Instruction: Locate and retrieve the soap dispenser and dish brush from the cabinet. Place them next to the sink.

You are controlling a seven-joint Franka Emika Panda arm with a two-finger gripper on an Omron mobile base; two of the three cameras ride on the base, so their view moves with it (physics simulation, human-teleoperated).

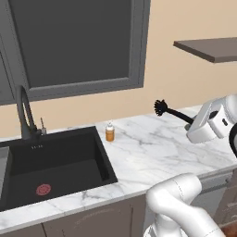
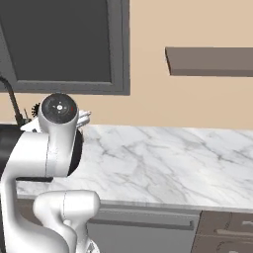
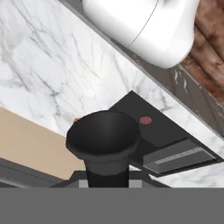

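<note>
The black dish brush [image 1: 167, 111] hangs in the air above the marble counter, bristly head [image 3: 103, 135] pointing left toward the sink. My gripper [image 1: 191, 123] is shut on its handle, right of the soap dispenser. The amber soap dispenser [image 1: 109, 132] with its white pump stands upright on the counter beside the sink's back right corner. The black sink [image 1: 55, 162] with a red drain ring [image 3: 145, 120] lies at the left. The dark brown cabinet shelf [image 1: 210, 48] hangs on the wall at upper right, and nothing shows on the part in view.
A tall dark faucet [image 1: 24, 113] rises behind the sink. A dark grey-framed panel [image 1: 78, 41] covers the wall above it. Open marble counter [image 2: 173, 163] stretches to the right under the shelf [image 2: 212, 62]. Brown drawer fronts [image 2: 227, 234] sit below.
</note>
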